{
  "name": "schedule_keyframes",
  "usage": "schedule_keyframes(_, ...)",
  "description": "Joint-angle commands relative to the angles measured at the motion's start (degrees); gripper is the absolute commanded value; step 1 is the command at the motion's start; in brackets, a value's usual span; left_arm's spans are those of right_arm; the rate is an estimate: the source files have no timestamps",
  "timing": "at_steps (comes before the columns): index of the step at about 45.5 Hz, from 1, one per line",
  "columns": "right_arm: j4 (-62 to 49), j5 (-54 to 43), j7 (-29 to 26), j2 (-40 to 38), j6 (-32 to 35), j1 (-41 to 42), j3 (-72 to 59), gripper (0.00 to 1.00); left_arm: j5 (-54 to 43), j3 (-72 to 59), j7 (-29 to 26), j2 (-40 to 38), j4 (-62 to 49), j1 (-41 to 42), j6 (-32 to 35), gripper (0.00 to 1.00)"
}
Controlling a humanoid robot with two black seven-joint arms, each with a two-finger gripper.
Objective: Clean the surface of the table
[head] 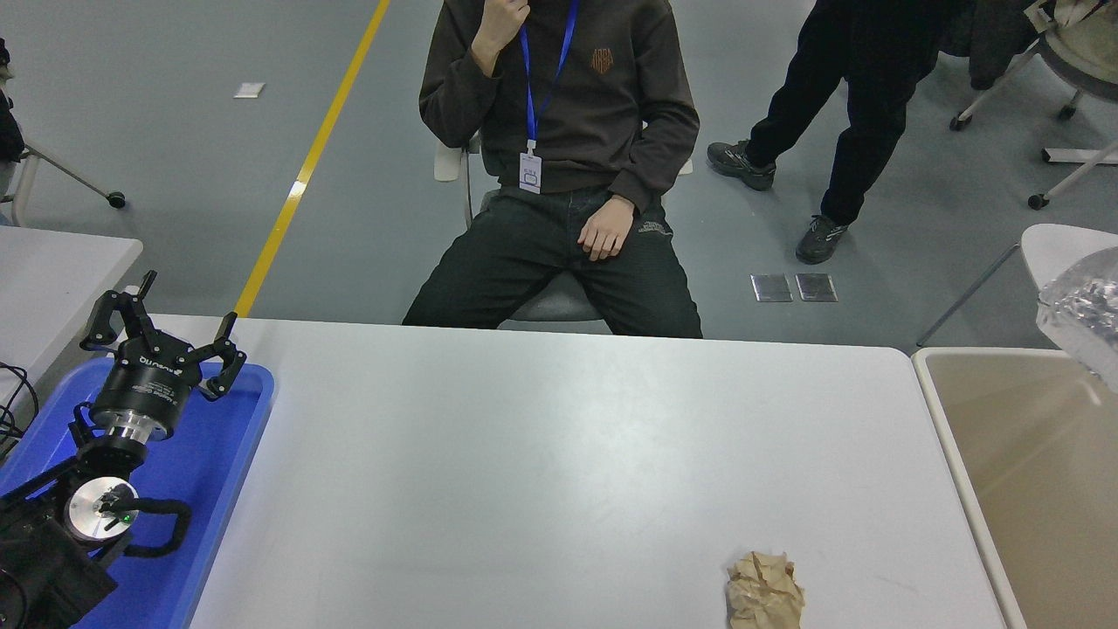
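Now the bench (pixel 559 454) fills the middle of the view, and nearly all of it is bare; one crumpled ball of brown paper (pixel 765 590) sits near its front right edge. Just past the right end stands a beige bin (pixel 1031 454), and a piece of crinkled foil (pixel 1083 319) hangs at the picture's right border above it. What carries the foil is the right end effector, closed on it. The left end effector (pixel 166 336) is parked over a blue tray (pixel 210 489) at lower left, fingers spread and holding nothing. To do this step well, let the foil go only when it is fully over the bin, well inside the rim, then come for the paper from above.
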Motion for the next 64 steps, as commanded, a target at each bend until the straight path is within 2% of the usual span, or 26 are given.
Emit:
schedule_keyframes(1,-0.8,12.6,2.9,3.8,-7.4,-5.7,0.1,0.0,0.0,0.0,0.0,0.0,0.0,0.0,0.0,1.0)
schedule_keyframes(6,-1.0,18.1,4.4,7.2,-11.9,-8.8,0.2,0.0,0.0,0.0,0.0,0.0,0.0,0.0,0.0,1.0)
schedule_keyframes(12,-3.7,18.9,5.2,12.7,-16.3,-13.3,1.0,0.0,0.0,0.0,0.0,0.0,0.0,0.0,0.0,1.0)
schedule_keyframes(18,-10.0,20.1,5.2,17.8,-17.2,-17.2,1.9,0.0,0.0,0.0,0.0,0.0,0.0,0.0,0.0,1.0)
schedule_keyframes(34,-22.1,21.5,5.3,27.5,-16.6,-27.2,8.3,0.0,0.0,0.0,0.0,0.0,0.0,0.0,0.0,1.0)
schedule_keyframes(44,-32.4,21.4,5.2,35.9,-15.9,-29.7,9.0,0.0,0.0,0.0,0.0,0.0,0.0,0.0,0.0,1.0)
schedule_keyframes(54,-39.2,21.2,5.2,40.3,-12.3,-30.6,9.0,0.0,0.0,0.0,0.0,0.0,0.0,0.0,0.0,1.0)
schedule_keyframes(64,-53.6,20.7,4.6,47.5,-6.7,-30.7,8.9,0.0,0.0,0.0,0.0,0.0,0.0,0.0,0.0,1.0)
